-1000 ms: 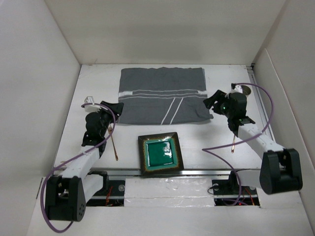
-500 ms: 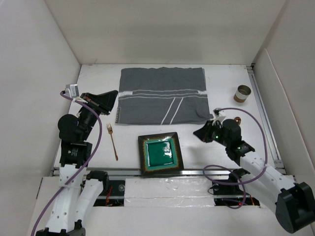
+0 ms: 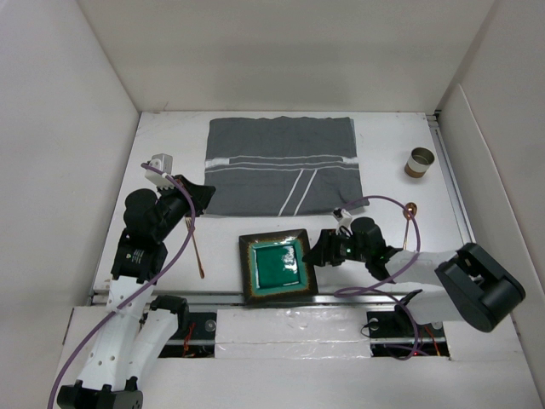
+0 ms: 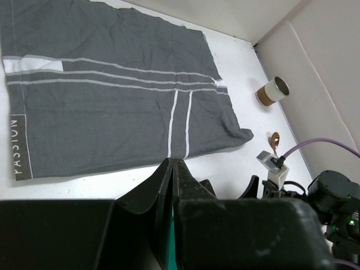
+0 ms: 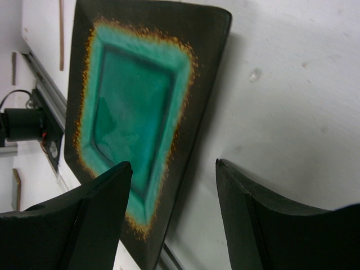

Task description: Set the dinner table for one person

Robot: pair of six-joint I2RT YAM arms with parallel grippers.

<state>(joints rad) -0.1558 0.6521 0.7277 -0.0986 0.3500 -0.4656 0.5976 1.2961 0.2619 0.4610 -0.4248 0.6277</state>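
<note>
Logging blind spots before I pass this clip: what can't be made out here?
Top view: the fork tines are partly hidden under the purple cable.
Right wrist view: the plate has its lower end behind a finger of the right claw.
Left wrist view: the left claw blocks all but a green sliver of the plate.
Cup: too small to tell its contents.

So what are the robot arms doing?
The right claw is open beside the green plate, at its right edge, not gripping it yet. The left claw is shut and empty, near a corner of the grey cloth. A fork, spoon and cup sit on the white table.
</note>
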